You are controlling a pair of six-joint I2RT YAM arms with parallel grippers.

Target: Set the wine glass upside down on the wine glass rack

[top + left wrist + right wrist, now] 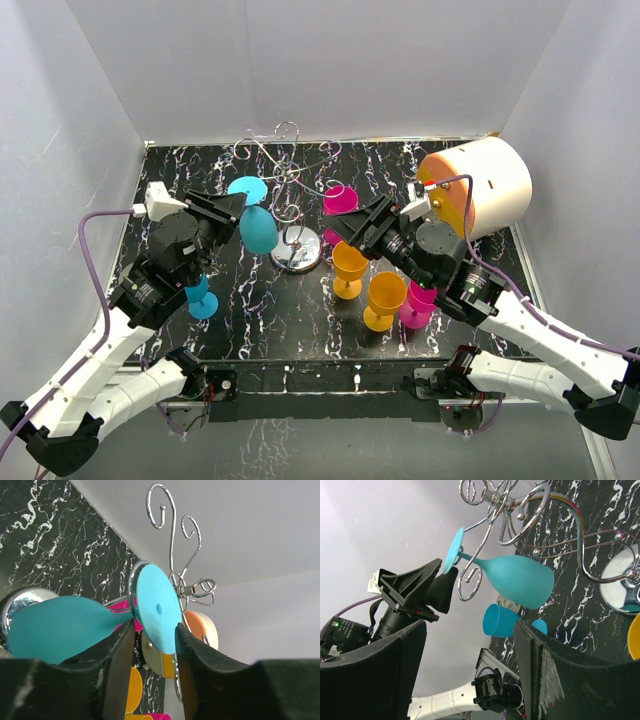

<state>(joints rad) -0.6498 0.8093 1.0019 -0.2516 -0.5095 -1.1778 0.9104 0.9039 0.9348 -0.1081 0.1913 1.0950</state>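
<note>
Near the middle of a black marbled table (260, 320), a turquoise wine glass (517, 580) is up in the air against the wine glass rack (297, 250), a thin chrome wire stand with curled arms on a round mirrored base. The glass is roughly inverted and tilted, with its flat foot (157, 605) uppermost and its bowl pointing down toward the base. Its stem (470, 557) crosses one curled arm (131, 592), and that wire runs along the edge of the foot. Whether the foot already rests on the wire cannot be told.

The left gripper (154, 630) reaches in from the left, its fingers (120, 660) set narrowly on either side of the foot's lower edge. The views do not show whether they press on it. The right gripper (470, 627) sits on the other side of the rack, fingers spread wide and empty. Orange glasses (350, 265), pink glasses (418, 305) and a second turquoise glass (200, 297) stand on the table.

The glass looks like light, rigid plastic, probably not fragile but smooth enough to slip or pivot in a pinch. Most of its weight is likely in the bowl, so it should swing bowl-down once the foot is caught. The best hold seems to be the foot's rim, or the stem just under it, leaving the stem free to slide into the wire.
</note>
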